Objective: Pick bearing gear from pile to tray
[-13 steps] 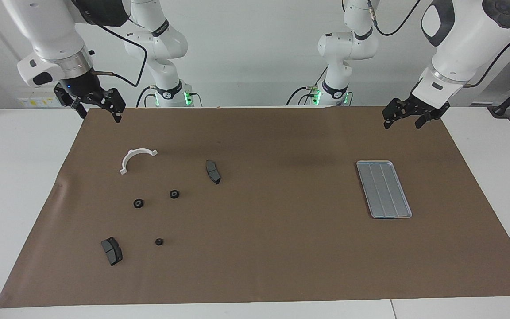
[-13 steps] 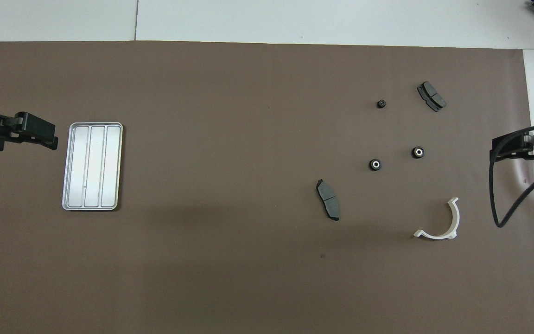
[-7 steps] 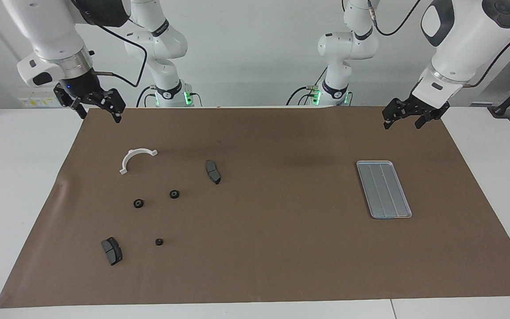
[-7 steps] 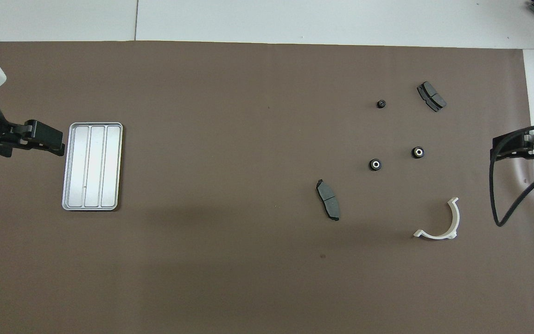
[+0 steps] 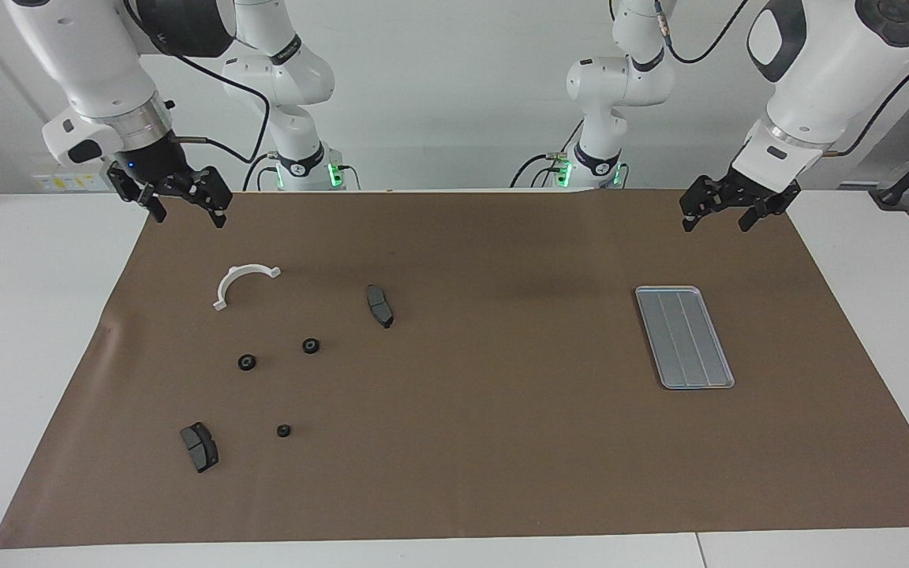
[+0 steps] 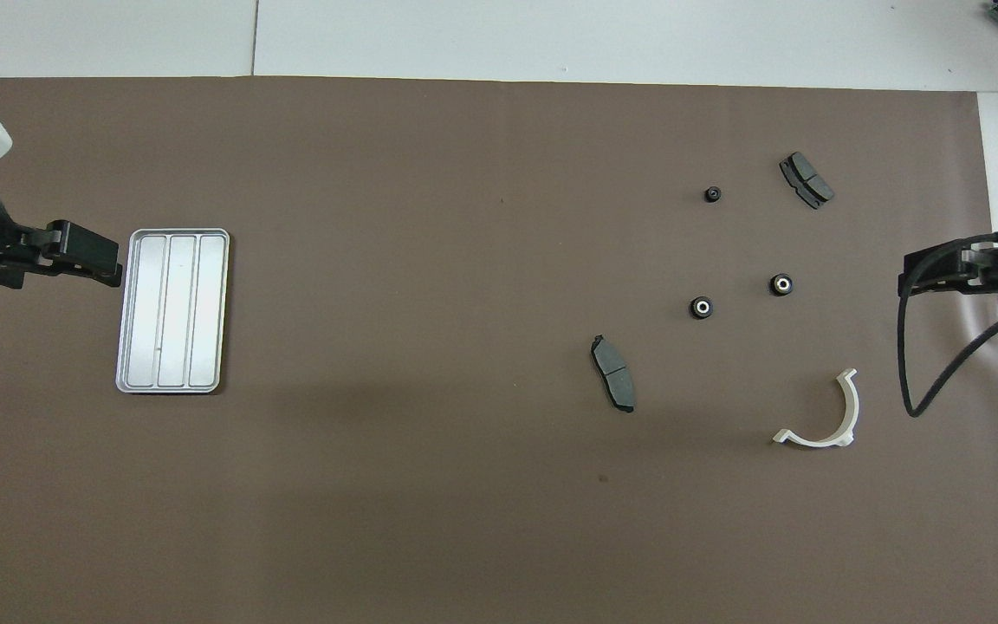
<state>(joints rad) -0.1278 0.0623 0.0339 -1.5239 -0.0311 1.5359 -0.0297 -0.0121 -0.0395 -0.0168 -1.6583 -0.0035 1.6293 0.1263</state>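
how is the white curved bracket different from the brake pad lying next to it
Colour: the white bracket is bright white, the nearer brake pad dark grey.
Shape: the white bracket is a thin open arc with small end tabs; the brake pad is a solid, slightly curved slab with a groove across its face.
Place: the white bracket lies toward the right arm's end of the mat, the brake pad closer to the mat's middle.
Both lie flat on the brown mat, untouched.

Both arms up, wrists angled down. Right gripper hangs in the air with fingers spread, holding nothing. Left gripper likewise raised, fingers apart and empty.
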